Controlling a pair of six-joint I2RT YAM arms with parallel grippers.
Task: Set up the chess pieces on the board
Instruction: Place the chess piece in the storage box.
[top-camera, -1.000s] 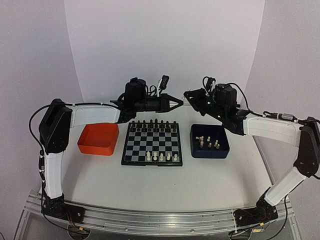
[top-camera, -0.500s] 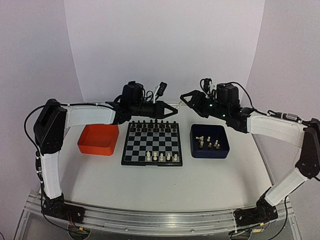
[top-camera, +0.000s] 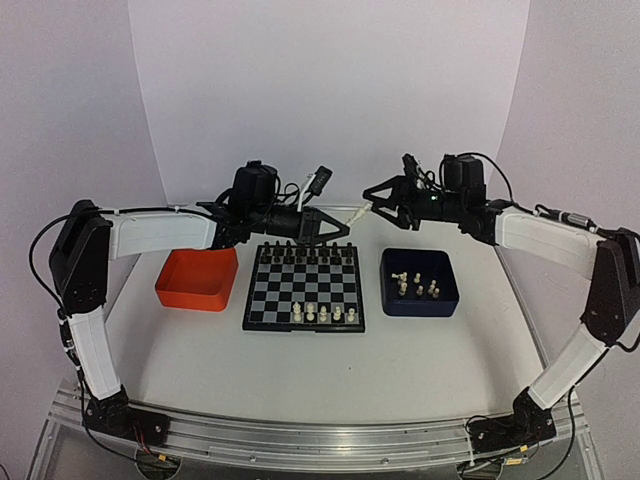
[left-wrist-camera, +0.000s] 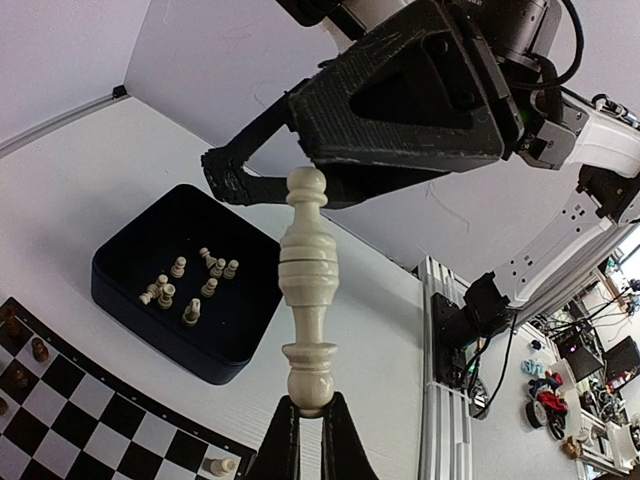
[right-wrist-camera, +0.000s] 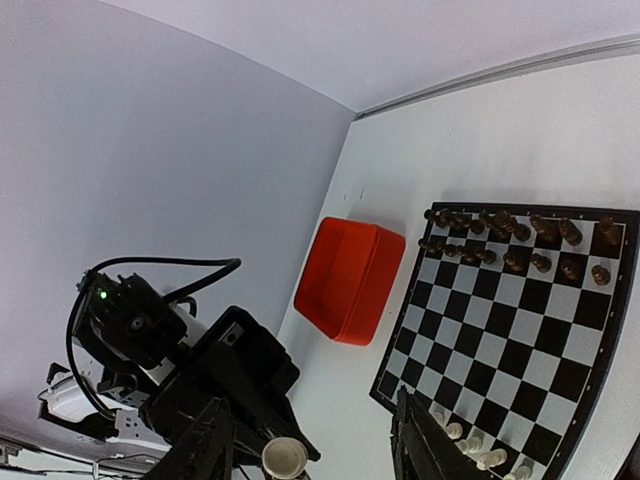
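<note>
My left gripper is shut on the head end of two cream-white chess pieces joined base to base, held in the air beyond the board's far right corner. In the left wrist view the pair stands up from my fingertips. My right gripper is open, its tips right at the pair's free end. In the right wrist view the pair's round end shows between the spread fingers. Several cream pieces stand on the board's near row.
A dark blue tray right of the board holds several loose cream pieces. An orange tray sits left of the board. Black chessmen fill the board's far rows.
The left gripper has drawn back a little to the left and lower with the two pieces. The right wrist has levelled, keeping its open tips by the pieces.
</note>
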